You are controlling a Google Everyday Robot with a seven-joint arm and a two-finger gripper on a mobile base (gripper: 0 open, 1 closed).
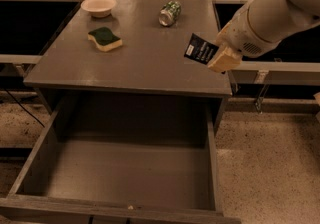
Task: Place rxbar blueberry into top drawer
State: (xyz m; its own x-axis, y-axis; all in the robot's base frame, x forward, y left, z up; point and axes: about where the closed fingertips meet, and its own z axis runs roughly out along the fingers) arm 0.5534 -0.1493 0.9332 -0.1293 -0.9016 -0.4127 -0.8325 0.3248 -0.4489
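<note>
The rxbar blueberry (pixel 200 48), a flat dark wrapper with white lettering, is held tilted above the right part of the grey table top (pixel 130 58). My gripper (pixel 216 57) comes in from the right and is shut on the bar's right end, with a tan finger (pixel 224 59) showing beside it. The top drawer (pixel 125 168) stands pulled wide open below the table's front edge, with a bare grey floor and walls. The bar is above the table, behind the drawer's opening.
A green-and-yellow sponge (pixel 105 38) lies on the table's left part. A cream bowl (pixel 98 6) sits at the back left. A green can (pixel 170 13) lies on its side at the back middle. A rail runs along the right side (pixel 275 67).
</note>
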